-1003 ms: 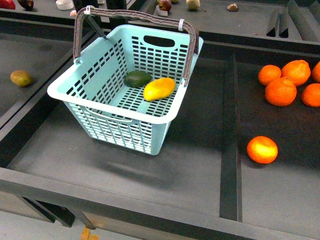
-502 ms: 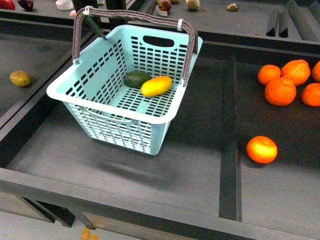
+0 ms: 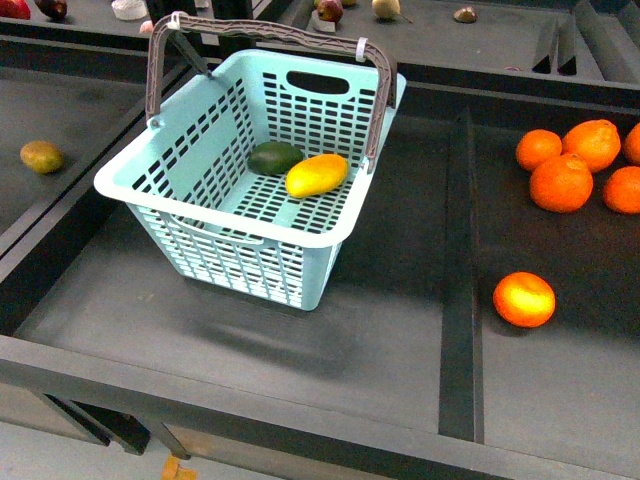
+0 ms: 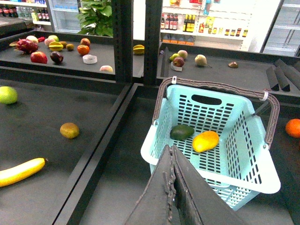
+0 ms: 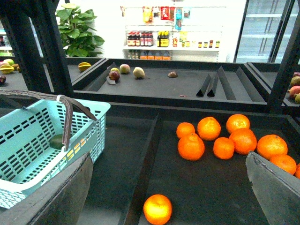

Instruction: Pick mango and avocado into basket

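The light teal basket (image 3: 130, 190) stands on the dark shelf with both brown handles (image 3: 270, 35) raised. Inside it the yellow mango (image 3: 316, 175) lies on the slotted floor, touching the dark green avocado (image 3: 274, 158) behind it. Neither gripper shows in the front view. In the left wrist view my left gripper (image 4: 171, 149) is shut and empty, just outside the basket (image 4: 262, 173), with the mango (image 4: 205, 141) and avocado (image 4: 182, 132) beyond it. My right gripper (image 5: 168, 159) is wide open and empty over the shelf, with the basket (image 5: 28, 136) off to one side.
A raised divider (image 3: 460, 270) separates the basket's bay from a pile of oranges (image 3: 575, 165) and a single orange (image 3: 524, 299). A small brownish-green fruit (image 3: 42, 156) lies in the left bay, near a banana (image 4: 21, 171). More fruit sits on the back shelf (image 3: 330, 10).
The mango has rocked slightly on the basket floor and ended close to where it was. The basket and the other fruit have not moved.
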Robot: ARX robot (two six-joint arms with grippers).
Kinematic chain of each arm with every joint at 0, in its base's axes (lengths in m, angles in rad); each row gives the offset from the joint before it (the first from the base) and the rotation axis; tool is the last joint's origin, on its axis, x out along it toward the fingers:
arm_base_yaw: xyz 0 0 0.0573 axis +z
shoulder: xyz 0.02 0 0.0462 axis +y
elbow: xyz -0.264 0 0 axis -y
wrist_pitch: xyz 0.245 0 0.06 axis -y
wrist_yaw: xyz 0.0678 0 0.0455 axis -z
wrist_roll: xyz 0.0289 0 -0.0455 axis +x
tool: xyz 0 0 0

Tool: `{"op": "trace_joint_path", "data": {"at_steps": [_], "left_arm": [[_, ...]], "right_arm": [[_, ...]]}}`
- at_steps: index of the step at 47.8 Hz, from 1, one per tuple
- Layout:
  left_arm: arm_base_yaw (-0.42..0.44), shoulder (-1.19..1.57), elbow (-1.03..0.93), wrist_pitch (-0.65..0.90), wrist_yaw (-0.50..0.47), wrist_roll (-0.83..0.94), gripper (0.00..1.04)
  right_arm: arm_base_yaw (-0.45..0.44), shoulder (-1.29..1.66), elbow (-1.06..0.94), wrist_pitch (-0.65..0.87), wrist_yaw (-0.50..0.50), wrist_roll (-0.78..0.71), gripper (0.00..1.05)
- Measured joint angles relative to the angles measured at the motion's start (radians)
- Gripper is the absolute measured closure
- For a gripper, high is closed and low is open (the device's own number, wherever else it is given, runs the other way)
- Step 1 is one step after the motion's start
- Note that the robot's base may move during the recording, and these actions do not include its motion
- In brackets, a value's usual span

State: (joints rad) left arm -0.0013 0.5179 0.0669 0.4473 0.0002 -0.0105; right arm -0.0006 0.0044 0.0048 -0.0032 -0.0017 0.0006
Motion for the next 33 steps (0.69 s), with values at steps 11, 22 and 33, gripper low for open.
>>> {"op": "trace_joint_path", "data": {"at_steps": [11,22,33], "left_arm": [[0.000,-0.105,-0.028,-0.075,0.000,0.001,1.02],[0.000,-0.205,-0.049,-0.130,0.000,0.003,1.02],[0.000,-0.301,-0.049,-0.227,0.000,0.003,1.02]], "right_arm": [[0.000,0.000,0.000,0.000,0.000,0.000,0.08],[0.000,0.000,0.000,0.000,0.000,0.000,0.08],[0.000,0.000,0.000,0.000,0.000,0.000,0.08]]}}
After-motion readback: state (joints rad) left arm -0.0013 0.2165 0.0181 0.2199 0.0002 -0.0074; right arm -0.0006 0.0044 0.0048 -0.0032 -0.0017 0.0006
